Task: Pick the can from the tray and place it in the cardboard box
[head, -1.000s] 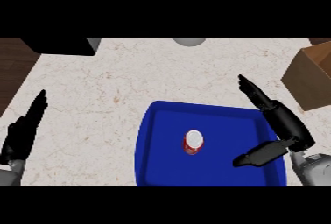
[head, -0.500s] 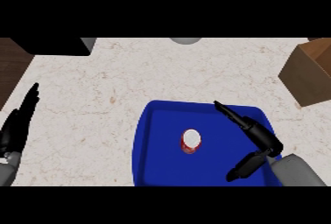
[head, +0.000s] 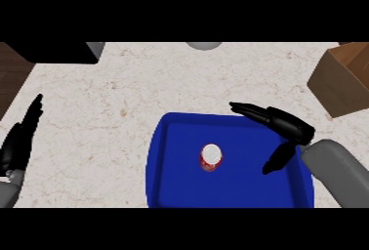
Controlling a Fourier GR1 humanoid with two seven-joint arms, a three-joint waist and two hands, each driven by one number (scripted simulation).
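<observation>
Two hands show, well apart. The right hand (head: 284,126) hangs over the blue tray (head: 169,180), its grey forearm coming in from the lower right and cut by the lower edge. Its fingers (head: 249,110) stretch out straight toward the tray's far rim while the thumb (head: 277,158) points down separately, so the hand is spread and grasps nothing. The can (head: 210,157) stands upright on the tray floor, to the left of the thumb and nearer than the fingertips, apart from both; only its pale top and a sliver of red side can be seen. The cardboard box (head: 338,80) lies beyond the right hand and to its right, partly cut off. The left hand (head: 20,136) rests at the left edge, fingers straight and empty.
</observation>
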